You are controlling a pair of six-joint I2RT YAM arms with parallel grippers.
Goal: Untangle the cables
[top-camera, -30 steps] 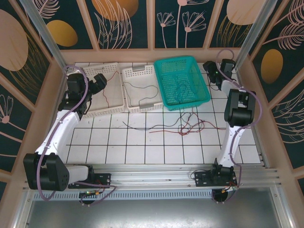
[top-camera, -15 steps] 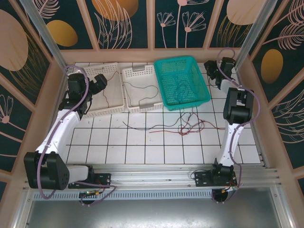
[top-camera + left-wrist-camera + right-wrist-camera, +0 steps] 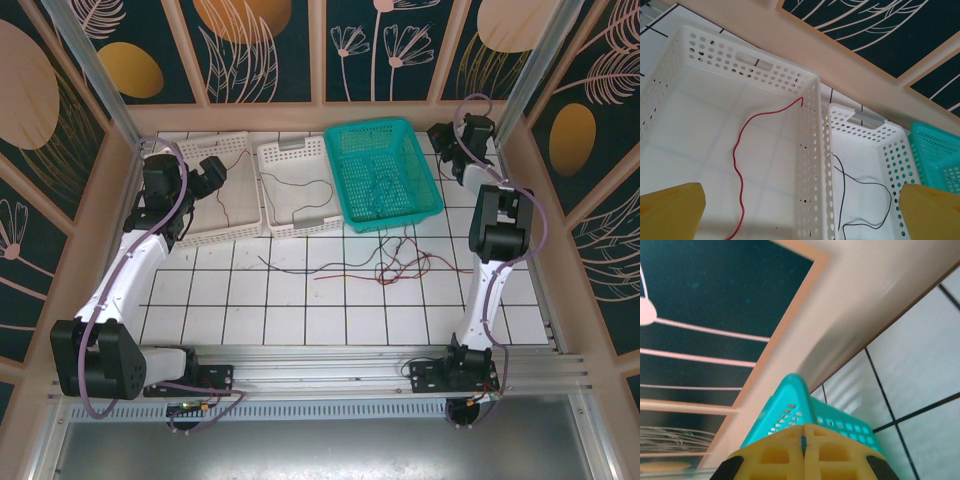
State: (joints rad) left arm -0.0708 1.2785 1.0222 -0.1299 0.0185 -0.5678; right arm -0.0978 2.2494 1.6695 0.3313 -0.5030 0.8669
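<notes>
Dark floral panels wall in a white tiled table (image 3: 300, 320). The left gripper (image 3: 800, 212) holds its yellow fingers (image 3: 670, 210) spread wide over the left white basket (image 3: 810, 130), where a red wire (image 3: 737, 150) lies alone, likely sorted by colour. A black wire (image 3: 865, 185) lies in the middle white basket (image 3: 845, 116). The right gripper (image 3: 804, 445), fingers pressed together on nothing, hangs beside the teal basket (image 3: 790, 390) near the table's back right corner. The tangled cables (image 3: 400, 265) lie on the tiles just before that basket's front edge.

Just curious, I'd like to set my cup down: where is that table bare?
The near tile rows lie bare right across, and so do the tiles before the left white basket. It is crowded in the middle right, where loose cables sprawl before the teal basket.
</notes>
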